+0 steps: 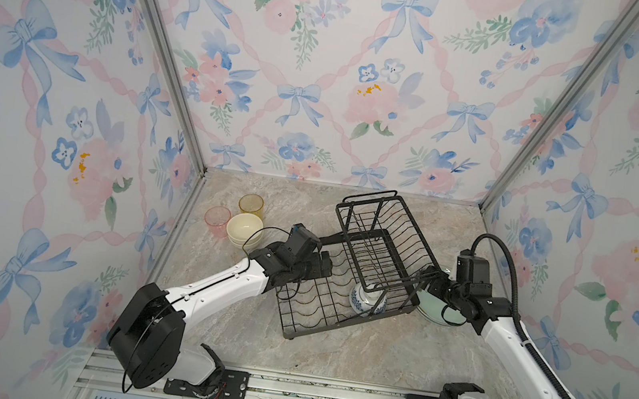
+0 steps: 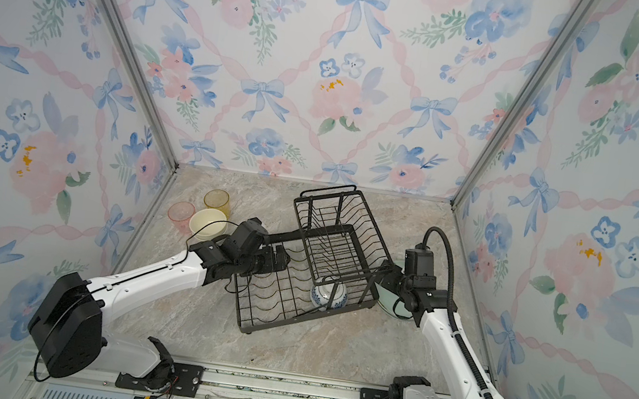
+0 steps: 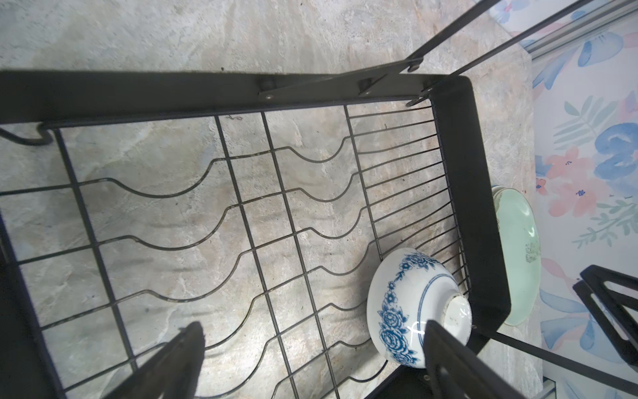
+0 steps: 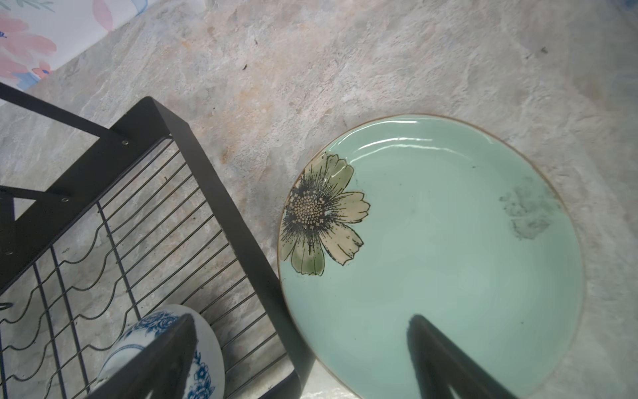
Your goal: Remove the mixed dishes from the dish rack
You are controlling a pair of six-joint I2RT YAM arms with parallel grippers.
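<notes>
The black wire dish rack (image 1: 363,233) stands mid-table in both top views. A blue-and-white patterned bowl (image 1: 367,301) (image 3: 411,304) lies upside down at the right end of its lower tray, under the raised basket. My left gripper (image 1: 325,266) (image 3: 314,326) hangs open and empty over the tray's curved dividers, left of the bowl. My right gripper (image 1: 431,280) (image 4: 301,319) is open and empty, straddling the rack's right end wall, one finger above the bowl (image 4: 210,342) and the other above the pale green plate (image 4: 448,241). That plate (image 1: 435,310) lies flat on the table beside the rack.
Stacked cream bowls (image 1: 245,228), a pink tumbler (image 1: 217,220) and a yellow tumbler (image 1: 251,205) stand on the table at the back left. Floral walls close in three sides. The rack's raised basket (image 2: 341,228) holds nothing.
</notes>
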